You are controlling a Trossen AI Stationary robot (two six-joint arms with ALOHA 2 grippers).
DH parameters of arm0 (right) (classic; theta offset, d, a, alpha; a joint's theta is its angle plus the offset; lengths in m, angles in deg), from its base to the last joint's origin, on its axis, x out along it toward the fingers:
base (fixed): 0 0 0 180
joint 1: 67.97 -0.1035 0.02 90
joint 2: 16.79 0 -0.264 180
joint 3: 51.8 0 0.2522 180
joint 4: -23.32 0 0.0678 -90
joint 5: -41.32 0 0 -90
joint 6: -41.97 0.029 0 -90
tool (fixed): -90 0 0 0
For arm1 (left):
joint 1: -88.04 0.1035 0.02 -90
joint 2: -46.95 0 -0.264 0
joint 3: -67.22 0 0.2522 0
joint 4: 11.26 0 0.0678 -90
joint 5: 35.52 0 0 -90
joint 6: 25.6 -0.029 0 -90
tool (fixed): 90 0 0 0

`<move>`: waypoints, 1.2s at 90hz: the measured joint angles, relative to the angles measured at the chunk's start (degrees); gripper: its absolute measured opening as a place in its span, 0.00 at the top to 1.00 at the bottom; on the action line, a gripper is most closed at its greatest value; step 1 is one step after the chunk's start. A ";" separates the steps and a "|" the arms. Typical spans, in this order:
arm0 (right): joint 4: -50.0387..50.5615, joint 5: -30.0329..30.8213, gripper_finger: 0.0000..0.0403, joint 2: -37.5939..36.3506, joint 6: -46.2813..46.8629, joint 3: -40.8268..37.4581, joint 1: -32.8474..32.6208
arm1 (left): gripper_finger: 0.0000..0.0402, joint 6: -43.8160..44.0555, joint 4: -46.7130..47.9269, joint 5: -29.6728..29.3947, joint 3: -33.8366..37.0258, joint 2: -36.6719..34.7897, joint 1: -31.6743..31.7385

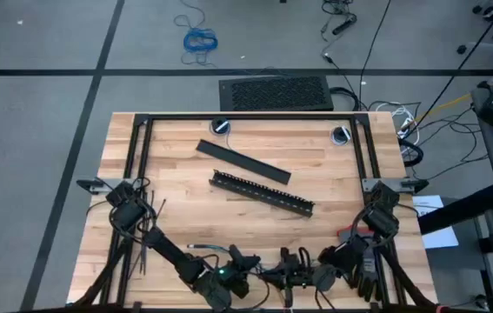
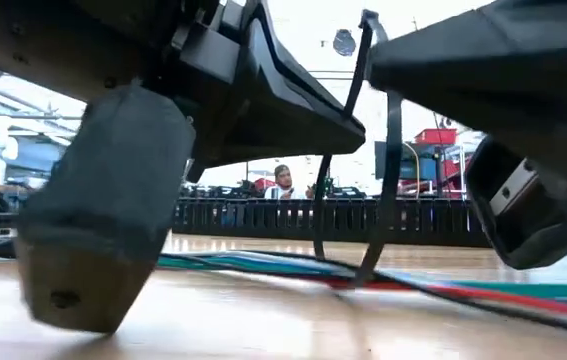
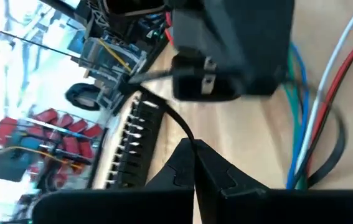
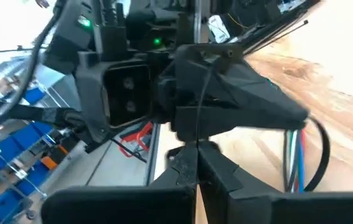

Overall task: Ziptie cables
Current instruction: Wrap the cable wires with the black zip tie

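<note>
At the worktop's near edge both hands, left hand and right hand, pinch shut on the springy, slippery ziptie looped round the limp, light cables, best held by its ends

From overhead I get even, soft light across the worktop with faint shadows. My low view is backlit by blown-out windows, its near arms blurred; both wrist views are smeared, with white glare.

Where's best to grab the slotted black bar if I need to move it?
Take the slotted bar at mid-length, across its narrow width, coming straight down from above. It lies flat, long and diagonal, with bare table along both long sides.
</note>
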 joint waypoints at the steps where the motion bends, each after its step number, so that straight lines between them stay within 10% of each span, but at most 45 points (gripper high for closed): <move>1: -0.02 -0.01 1.00 0.00 0.00 0.00 -0.04 | 1.00 -0.51 -0.01 -0.18 0.00 -0.01 0.00; 43: 0.50 -1.06 1.00 -0.11 1.19 0.02 0.38 | 1.00 -20.75 -0.30 -2.00 0.00 -0.01 0.06; 92: -2.11 8.12 1.00 -0.17 -3.10 0.01 0.06 | 1.00 -26.57 -0.05 -4.56 0.00 0.01 -1.92; 108: -2.87 2.77 1.00 -0.21 -2.83 0.00 1.13 | 1.00 -26.56 0.11 -4.59 0.00 0.01 -1.80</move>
